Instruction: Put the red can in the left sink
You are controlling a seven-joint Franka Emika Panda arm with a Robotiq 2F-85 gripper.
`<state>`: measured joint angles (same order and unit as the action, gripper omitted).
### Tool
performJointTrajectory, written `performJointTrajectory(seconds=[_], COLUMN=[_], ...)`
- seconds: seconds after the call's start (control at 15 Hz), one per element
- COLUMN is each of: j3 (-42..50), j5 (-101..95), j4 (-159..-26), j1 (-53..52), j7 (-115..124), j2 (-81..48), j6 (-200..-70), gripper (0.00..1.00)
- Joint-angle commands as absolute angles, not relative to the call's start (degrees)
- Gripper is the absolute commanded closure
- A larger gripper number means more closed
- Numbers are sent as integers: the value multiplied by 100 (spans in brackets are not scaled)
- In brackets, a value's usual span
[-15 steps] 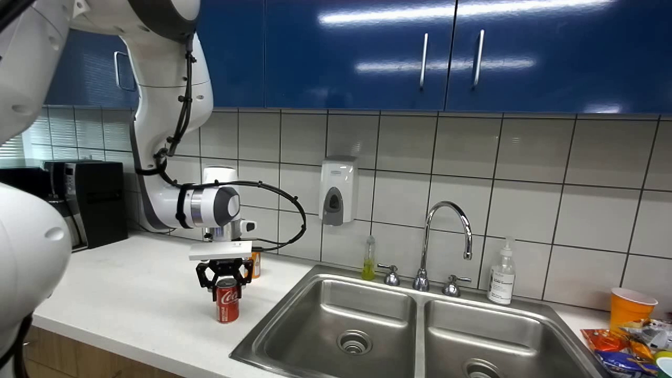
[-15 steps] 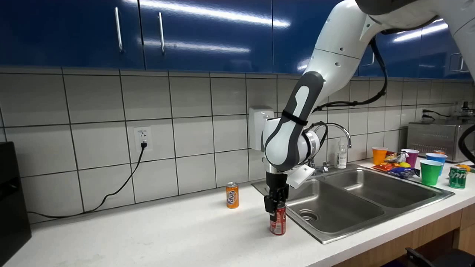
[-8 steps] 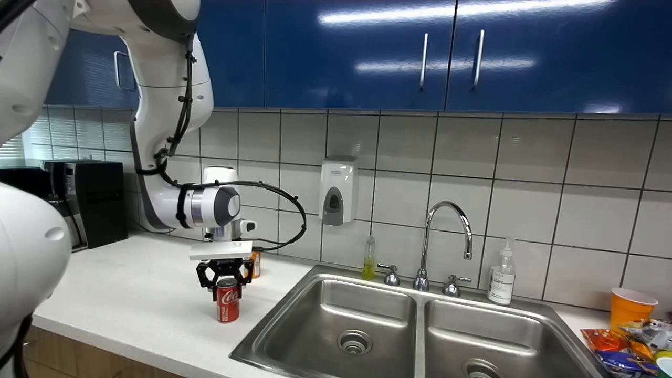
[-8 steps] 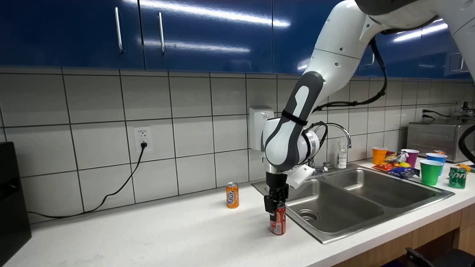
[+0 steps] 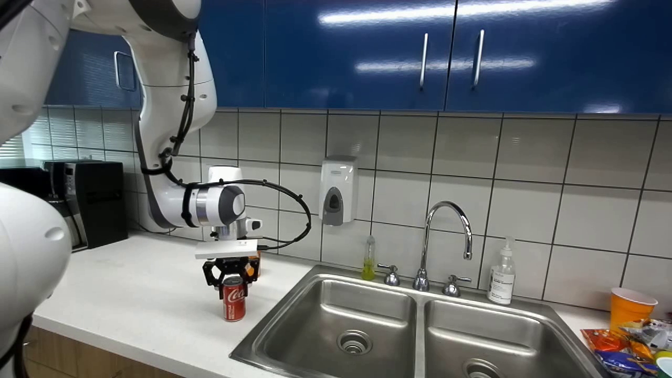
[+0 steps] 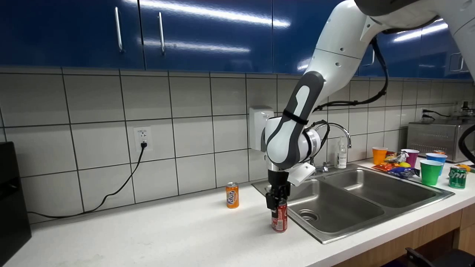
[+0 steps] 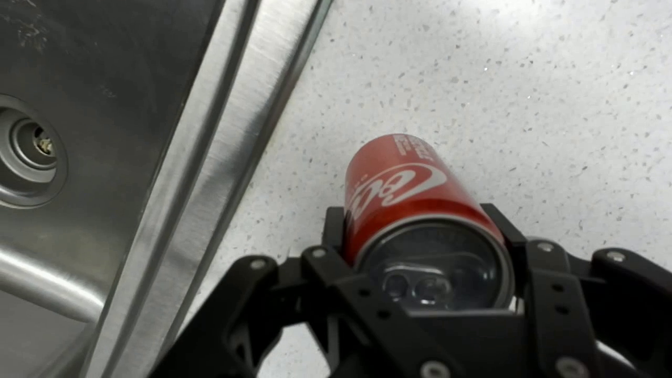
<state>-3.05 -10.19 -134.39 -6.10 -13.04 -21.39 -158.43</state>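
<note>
Gripper (image 7: 420,228) is grasping the red can (image 7: 401,184): fingers (image 7: 334,226) are pressing on both sides of its upper half, its top facing up between them. It's sitting upright below the gripper; its base is touching the counter (image 5: 142,283). Left sink (image 5: 310,328) is lying near the fingers, off to their left in the wrist view. Orange can (image 6: 232,195) is standing apart from the fingers, toward the tiled wall (image 6: 193,135).
</note>
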Motion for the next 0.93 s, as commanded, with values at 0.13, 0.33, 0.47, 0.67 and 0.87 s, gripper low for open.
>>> performJointTrajectory(seconds=[0.13, 0.33, 0.47, 0.67, 0.87], j3=[-261, -282, -295, -328, -418], j5=[-1172, -1148, -1135, -1087, -935], j4=[-13434, -13443, -13466, -13513, -13567], j1=[-621, -609, -601, -571, -499], j7=[-1143, -1160, -1167, -1202, -1331], j2=[-1834, -1699, -1588, -1386, -1157], j6=[-15728, -15664, -15624, -15525, -15356], gripper=[62, 62, 62, 62, 62])
